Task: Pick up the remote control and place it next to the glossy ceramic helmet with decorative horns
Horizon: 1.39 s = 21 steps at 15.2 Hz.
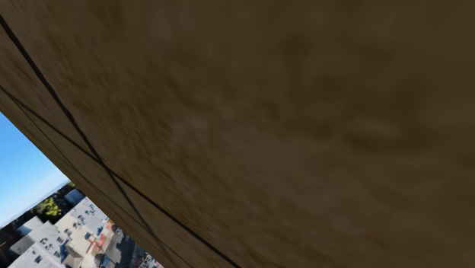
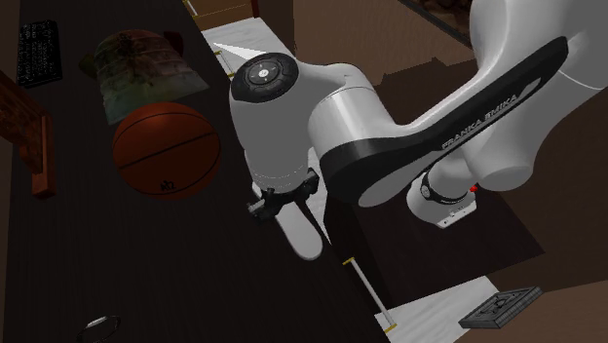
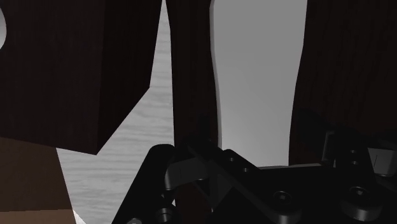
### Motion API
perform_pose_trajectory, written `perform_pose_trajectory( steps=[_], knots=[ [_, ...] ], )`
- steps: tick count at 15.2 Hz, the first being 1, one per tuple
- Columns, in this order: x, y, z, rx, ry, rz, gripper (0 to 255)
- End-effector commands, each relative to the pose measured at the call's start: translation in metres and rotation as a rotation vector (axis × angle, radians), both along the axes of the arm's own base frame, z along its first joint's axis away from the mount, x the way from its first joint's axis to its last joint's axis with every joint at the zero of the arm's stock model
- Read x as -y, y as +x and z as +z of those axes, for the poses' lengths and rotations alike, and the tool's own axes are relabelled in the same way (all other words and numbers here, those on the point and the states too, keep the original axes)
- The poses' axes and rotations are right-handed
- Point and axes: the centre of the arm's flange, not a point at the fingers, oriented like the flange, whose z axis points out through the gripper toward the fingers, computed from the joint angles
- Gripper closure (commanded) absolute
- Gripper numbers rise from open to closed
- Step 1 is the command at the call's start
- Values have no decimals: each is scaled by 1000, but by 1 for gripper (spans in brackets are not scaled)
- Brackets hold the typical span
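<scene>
The remote control [image 2: 300, 234], drawn plain white, is long with a narrowed waist and lies at the dark table's near edge. My black gripper [image 2: 283, 195] hangs straight over its end. In the wrist view the remote control [image 3: 254, 83] runs away from my gripper [image 3: 254, 137], whose black body crosses its near end. The helmet [image 2: 136, 63], a mottled green-brown dome with a dark horn, sits far off at the back of the table toward the second exterior view's upper left.
A basketball [image 2: 166, 148] lies between gripper and helmet. A black keyed slab [image 2: 39, 49] sits beyond the helmet, and a wooden frame [image 2: 29, 127] stands at the left. A small ring [image 2: 97, 323] lies near. A grey slab [image 2: 500, 307] rests on pale floor. A brown surface [image 1: 289, 129] blocks the shoulder view.
</scene>
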Motion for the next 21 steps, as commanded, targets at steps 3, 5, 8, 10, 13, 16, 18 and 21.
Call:
perform_pose_trajectory(
  steps=[3, 5, 8, 10, 13, 16, 18, 21],
  knots=[
    [1, 1, 22, 0, 0, 0, 255],
    [1, 1, 33, 0, 0, 0, 255],
    [1, 1, 49, 0, 0, 0, 255],
    [1, 1, 59, 0, 0, 0, 255],
    [1, 1, 75, 0, 0, 0, 255],
    [1, 1, 91, 0, 0, 0, 255],
    [1, 1, 101, 0, 0, 0, 255],
    [1, 1, 117, 0, 0, 0, 255]
  ],
)
